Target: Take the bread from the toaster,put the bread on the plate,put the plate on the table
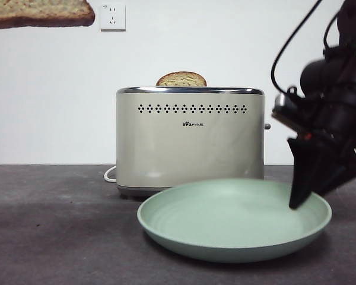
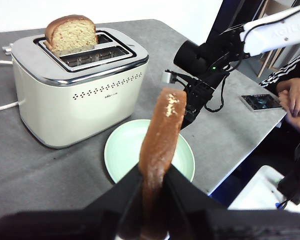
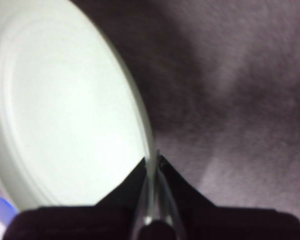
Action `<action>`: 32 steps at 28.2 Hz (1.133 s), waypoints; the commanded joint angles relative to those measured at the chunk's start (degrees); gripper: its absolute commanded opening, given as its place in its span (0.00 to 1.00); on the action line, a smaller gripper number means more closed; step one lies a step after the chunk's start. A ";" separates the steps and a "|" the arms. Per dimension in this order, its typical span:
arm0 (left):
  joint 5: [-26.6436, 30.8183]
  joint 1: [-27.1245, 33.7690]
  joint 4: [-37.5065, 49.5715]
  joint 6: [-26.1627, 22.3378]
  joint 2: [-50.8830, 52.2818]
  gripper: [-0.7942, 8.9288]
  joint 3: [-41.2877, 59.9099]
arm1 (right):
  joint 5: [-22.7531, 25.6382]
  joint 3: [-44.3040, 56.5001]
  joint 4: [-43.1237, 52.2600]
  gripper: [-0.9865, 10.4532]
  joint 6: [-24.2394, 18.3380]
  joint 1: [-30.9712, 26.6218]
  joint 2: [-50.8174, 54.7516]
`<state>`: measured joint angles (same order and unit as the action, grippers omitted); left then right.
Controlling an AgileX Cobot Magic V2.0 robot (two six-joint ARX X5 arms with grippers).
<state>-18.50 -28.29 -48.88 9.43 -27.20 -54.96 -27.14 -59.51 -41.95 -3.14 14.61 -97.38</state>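
My left gripper (image 2: 152,185) is shut on the bread (image 2: 162,135), which shows edge-on, high above the plate (image 2: 125,155). In the front view the bread (image 1: 41,13) hangs at the top left corner. The cream toaster (image 1: 190,139) stands on the table (image 1: 47,225) with the second, narrower slice (image 1: 181,79) still in a slot. My right gripper (image 1: 296,202) is shut on the right rim of the mint-green plate (image 1: 234,219), in front of the toaster. The right wrist view shows the rim (image 3: 140,125) pinched between my right gripper's (image 3: 154,162) jaws. I cannot tell whether the plate rests on the table.
A white power cable (image 2: 0,62) runs from the toaster's far side. A phone (image 2: 260,101) lies near the table's edge, with a person's hands (image 2: 295,95) beside it. A wall outlet (image 1: 113,16) is on the white wall behind.
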 commanded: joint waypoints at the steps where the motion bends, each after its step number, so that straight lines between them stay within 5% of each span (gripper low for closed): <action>1: -1.33 -0.11 0.90 2.54 0.24 0.07 0.17 | 0.22 0.50 0.02 0.08 1.40 1.81 4.81; 11: -7.89 -0.11 4.52 7.02 -0.90 0.07 0.17 | 0.90 0.50 1.53 0.07 7.52 11.04 20.31; 22: -14.49 -0.13 8.09 6.27 -15.17 0.07 0.17 | 7.08 0.50 7.72 0.07 12.83 23.80 22.12; 32: -14.40 -0.11 10.54 1.73 -33.86 0.07 0.17 | 7.69 0.50 9.42 0.08 14.05 25.00 22.18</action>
<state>-32.97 -28.29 -38.48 12.47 -60.97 -54.98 -18.63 -59.40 -33.87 9.89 39.51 -75.26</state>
